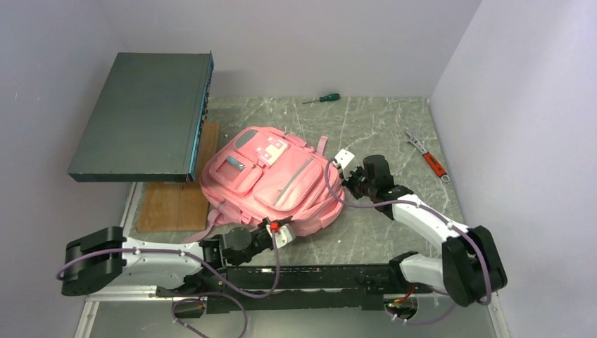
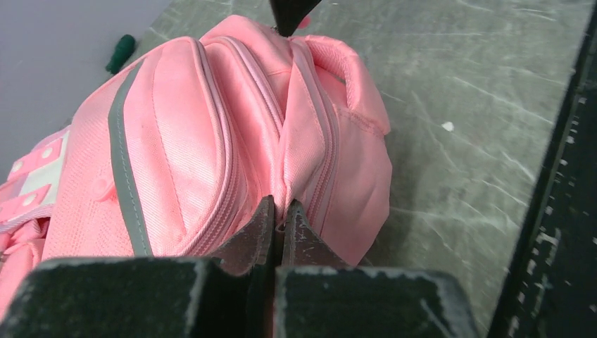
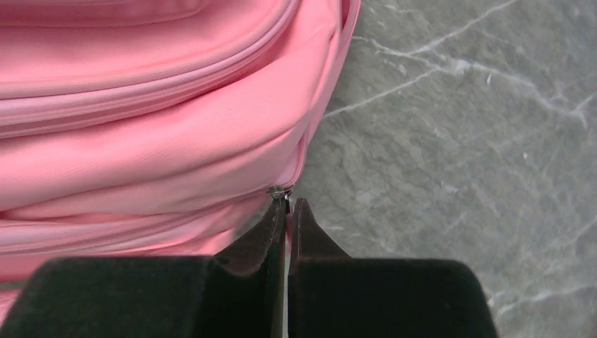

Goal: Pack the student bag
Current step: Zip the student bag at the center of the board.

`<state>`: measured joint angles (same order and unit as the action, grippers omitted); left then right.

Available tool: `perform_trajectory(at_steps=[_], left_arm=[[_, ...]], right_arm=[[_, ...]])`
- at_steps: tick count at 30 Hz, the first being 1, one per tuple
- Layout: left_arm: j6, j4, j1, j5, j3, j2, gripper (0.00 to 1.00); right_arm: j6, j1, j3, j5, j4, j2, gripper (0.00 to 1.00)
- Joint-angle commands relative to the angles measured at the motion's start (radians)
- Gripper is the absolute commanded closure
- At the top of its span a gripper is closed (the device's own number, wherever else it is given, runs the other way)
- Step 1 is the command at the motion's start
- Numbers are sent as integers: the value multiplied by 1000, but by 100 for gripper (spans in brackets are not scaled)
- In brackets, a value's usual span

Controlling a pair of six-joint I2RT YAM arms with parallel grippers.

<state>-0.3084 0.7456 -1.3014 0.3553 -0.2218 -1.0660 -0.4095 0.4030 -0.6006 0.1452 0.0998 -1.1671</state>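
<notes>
Pink student bag (image 1: 271, 179): 1 | left fingers (image 2: 252, 241) pinch its fabric | right fingers (image 3: 259, 241) pinch zipper pull (image 3: 279, 191)

The student bag (image 2: 190, 141) is soft matt woven cloth on a smooth marbled stone-look table (image 2: 457, 105).

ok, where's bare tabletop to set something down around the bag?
Widest: far right, between the student bag, screwdriver and red-handled wrench. Also a near patch bordered by the bag, right arm and base rail. Crowded on the left: dark box and wooden board sit right beside the bag. Left gripper and right gripper are shut on its edges.
</notes>
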Motion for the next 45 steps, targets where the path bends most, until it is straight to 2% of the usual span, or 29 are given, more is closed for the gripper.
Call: perform_trajectory(at_steps=[1, 2, 7, 8, 9, 11, 12, 14, 18, 22, 24, 29, 31, 33, 36, 41, 42, 43, 44, 45], left_arm=[[70, -113, -22, -46, 33, 121, 100], [81, -142, -28, -45, 35, 142, 100], [187, -226, -48, -85, 102, 249, 100], [214, -255, -50, -96, 96, 273, 94], [235, -290, -52, -110, 86, 293, 74], [249, -324, -65, -135, 58, 328, 24], [247, -343, -70, -138, 35, 336, 5], [223, -389, -74, -157, -37, 322, 0], [157, -369, -76, -121, -218, 154, 0], [69, -293, -78, 13, -417, -153, 4], [17, -217, -78, 88, -494, -293, 2], [-72, -41, -80, 160, -559, -517, 0], [-100, -43, -82, 251, -605, -611, 0], [-135, 21, -82, 391, -634, -690, 0], [-205, 86, -91, 499, -676, -786, 3], [-282, 121, -93, 590, -711, -897, 30], [-295, 129, -94, 612, -709, -905, 40], [-288, 120, -96, 619, -702, -896, 53], [-261, 97, -97, 619, -690, -873, 74], [-225, 64, -99, 611, -674, -835, 90]], right_arm=[[-306, -108, 79, 70, -362, -61, 100], [-344, -118, 66, 105, -370, -79, 100], [-512, -162, -103, 315, -148, -213, 100], [-538, -163, -134, 344, -65, -221, 100], [-554, -156, -157, 379, -3, -222, 100], [-578, -102, -161, 387, 64, -201, 100], [-581, -84, -140, 387, 60, -182, 100], [-585, -81, -82, 407, 33, -137, 100], [-601, -92, -63, 448, 35, -99, 100], [-651, -99, -154, 476, 158, -159, 100], [-650, -105, -165, 492, 158, -169, 100], [-599, -117, -125, 519, 83, -133, 100], [-575, -118, -116, 512, 65, -115, 100], [-541, -118, -99, 494, 26, -92, 100], [-522, -121, -86, 477, 5, -69, 100], [-508, -130, -94, 497, 3, -53, 100], [-512, -132, -98, 496, 9, -55, 100], [-517, -133, -103, 495, 20, -57, 100], [-522, -135, -105, 495, 28, -59, 100], [-529, -135, -105, 496, 36, -59, 100]])
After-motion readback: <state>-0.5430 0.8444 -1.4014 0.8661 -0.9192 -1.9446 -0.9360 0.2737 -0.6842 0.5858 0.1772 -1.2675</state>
